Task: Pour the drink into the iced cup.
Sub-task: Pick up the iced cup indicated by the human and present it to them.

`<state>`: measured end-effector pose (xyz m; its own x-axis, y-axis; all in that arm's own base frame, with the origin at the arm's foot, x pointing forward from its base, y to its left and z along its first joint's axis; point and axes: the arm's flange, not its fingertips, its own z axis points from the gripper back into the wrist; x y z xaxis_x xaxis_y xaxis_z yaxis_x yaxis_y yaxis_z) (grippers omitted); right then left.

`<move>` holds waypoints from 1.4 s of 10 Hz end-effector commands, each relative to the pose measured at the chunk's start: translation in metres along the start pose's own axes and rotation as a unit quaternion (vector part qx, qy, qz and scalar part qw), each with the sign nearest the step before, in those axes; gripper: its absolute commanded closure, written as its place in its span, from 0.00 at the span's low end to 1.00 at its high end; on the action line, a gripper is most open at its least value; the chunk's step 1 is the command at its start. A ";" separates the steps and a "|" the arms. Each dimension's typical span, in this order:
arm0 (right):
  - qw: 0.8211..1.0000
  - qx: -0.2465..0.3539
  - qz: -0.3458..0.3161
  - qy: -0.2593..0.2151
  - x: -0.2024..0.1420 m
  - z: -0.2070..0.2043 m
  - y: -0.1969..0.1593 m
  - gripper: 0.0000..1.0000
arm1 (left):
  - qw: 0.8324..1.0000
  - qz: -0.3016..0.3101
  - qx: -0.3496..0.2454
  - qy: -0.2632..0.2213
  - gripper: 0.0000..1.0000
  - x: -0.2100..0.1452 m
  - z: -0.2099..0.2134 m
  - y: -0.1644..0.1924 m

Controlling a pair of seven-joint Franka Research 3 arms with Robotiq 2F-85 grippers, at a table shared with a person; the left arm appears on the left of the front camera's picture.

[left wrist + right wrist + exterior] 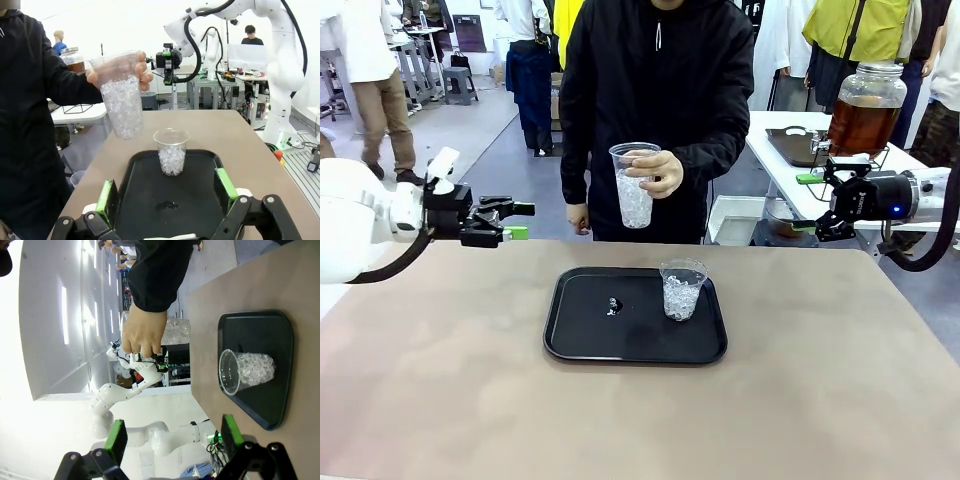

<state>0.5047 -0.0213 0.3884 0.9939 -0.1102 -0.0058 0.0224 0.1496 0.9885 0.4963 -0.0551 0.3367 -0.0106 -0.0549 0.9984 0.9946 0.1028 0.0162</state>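
A clear iced cup [682, 290] [172, 151] [246, 371] stands upright on the right half of a black tray [590, 335]. The person's hand [660, 172] holds a second clear cup of ice [634, 186] [121, 97] in the air above the table's far edge. The drink [861, 125], amber in a lidded glass jar [75, 59], sits on a side table at the back right. My left gripper [522, 221] [166, 192] hovers open left of the tray, holding nothing. Near the table's far right corner, my right gripper [805, 203] [173, 436] hangs open and holds nothing.
A small wet spot [613, 304] lies on the tray's left half. The white side table [790, 165] with a dark tray stands behind the right arm. The person in black stands at the far edge. The brown tabletop [470, 400] around the tray is bare.
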 end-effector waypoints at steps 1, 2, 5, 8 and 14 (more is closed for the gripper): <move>1.000 0.001 0.001 -0.001 0.001 0.000 0.003 0.00 | 1.000 -0.001 -0.001 -0.003 0.00 0.002 -0.005 0.000; 1.000 0.001 0.001 -0.001 0.001 0.000 0.003 0.00 | 1.000 -0.001 -0.001 -0.003 0.00 0.002 -0.005 0.000; 1.000 0.001 0.001 -0.001 0.001 0.000 0.003 0.00 | 1.000 -0.001 -0.001 -0.003 0.00 0.002 -0.005 0.000; 1.000 0.001 0.001 -0.001 0.001 0.000 0.003 0.00 | 1.000 -0.001 -0.001 -0.003 0.00 0.002 -0.005 0.000; 1.000 0.001 0.001 -0.001 0.001 0.000 0.003 0.00 | 1.000 -0.001 -0.001 -0.003 0.00 0.002 -0.005 0.000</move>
<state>0.5047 -0.0213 0.3884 0.9939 -0.1102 -0.0058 0.0224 0.1496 0.9885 0.4973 -0.0582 0.3362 -0.0106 -0.0552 0.9984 0.9952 0.0964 0.0159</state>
